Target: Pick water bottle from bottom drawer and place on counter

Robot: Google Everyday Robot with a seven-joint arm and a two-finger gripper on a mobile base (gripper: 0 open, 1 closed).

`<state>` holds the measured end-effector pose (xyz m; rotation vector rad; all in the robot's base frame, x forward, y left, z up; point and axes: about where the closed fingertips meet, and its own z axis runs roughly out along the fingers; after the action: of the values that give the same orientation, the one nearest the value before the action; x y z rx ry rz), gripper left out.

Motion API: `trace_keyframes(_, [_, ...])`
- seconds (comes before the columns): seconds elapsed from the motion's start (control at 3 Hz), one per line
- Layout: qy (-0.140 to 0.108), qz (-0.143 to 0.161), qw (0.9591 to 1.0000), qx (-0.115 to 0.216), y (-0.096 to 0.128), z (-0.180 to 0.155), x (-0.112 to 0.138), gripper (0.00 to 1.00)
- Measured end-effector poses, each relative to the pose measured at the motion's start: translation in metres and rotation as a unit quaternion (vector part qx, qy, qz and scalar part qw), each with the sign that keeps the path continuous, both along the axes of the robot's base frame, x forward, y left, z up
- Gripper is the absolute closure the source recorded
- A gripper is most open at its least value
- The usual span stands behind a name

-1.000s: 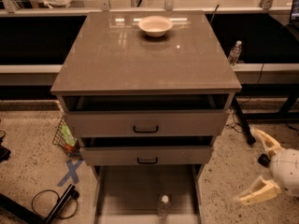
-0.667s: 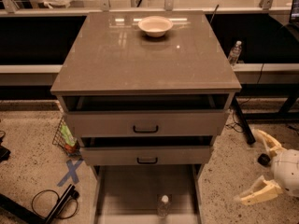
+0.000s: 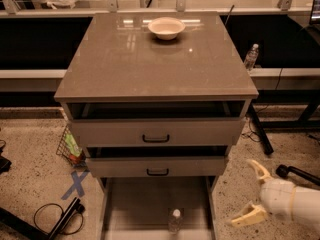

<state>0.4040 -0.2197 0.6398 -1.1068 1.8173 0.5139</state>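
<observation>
Camera view, near edge first: gripper [image 3: 242, 194] low at the right, beside the cabinet's right front corner, above the speckled floor. Two pale fingers spread wide, nothing between them. A second ago it was further right and a little higher; it has shifted left and down, toward the drawer opening. Nothing else has moved. My reading: the approach is under way, the grasp not yet begun.

Water bottle [image 3: 174, 220] stands upright on the grey floor of the bottom drawer [image 3: 145, 204], near its front, roughly centred, white cap up. It is well apart from the gripper, to the gripper's left and lower. The reach must still come over the drawer's right wall.

Count, working back:
- drawers: three, all pulled out to some degree, the bottom one furthest; middle drawer [image 3: 200, 166] and top drawer [image 3: 200, 131] each carry one black handle, two in all
- blue tape cross [image 3: 75, 184] on the floor to the left: one
- counter [image 3: 150, 64]: one slab, glossy, bare across its front half, so room for the set-down
- bowl [image 3: 166, 27] at the counter's back: one
- bottles: two, the second bottle [image 3: 251, 57] on the shelf rail behind the cabinet's right side
- grippers: one
</observation>
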Motion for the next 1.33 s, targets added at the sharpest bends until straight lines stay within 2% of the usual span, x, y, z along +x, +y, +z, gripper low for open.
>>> trace_keyframes(0.33, [0.003,0.02,0.9994,0.027,0.016,-0.062,0.007,0.0])
trace_keyframes(0.67, [0.003,0.039,0.9983,0.043,0.03,-0.111,0.007,0.0])
trace_keyframes(1.0, [0.026,0.064,0.9965,0.046,0.04,-0.146,0.001,0.0])
trace_keyframes(1.33, [0.03,0.068,0.9962,0.047,0.043,-0.151,0.001,0.0])
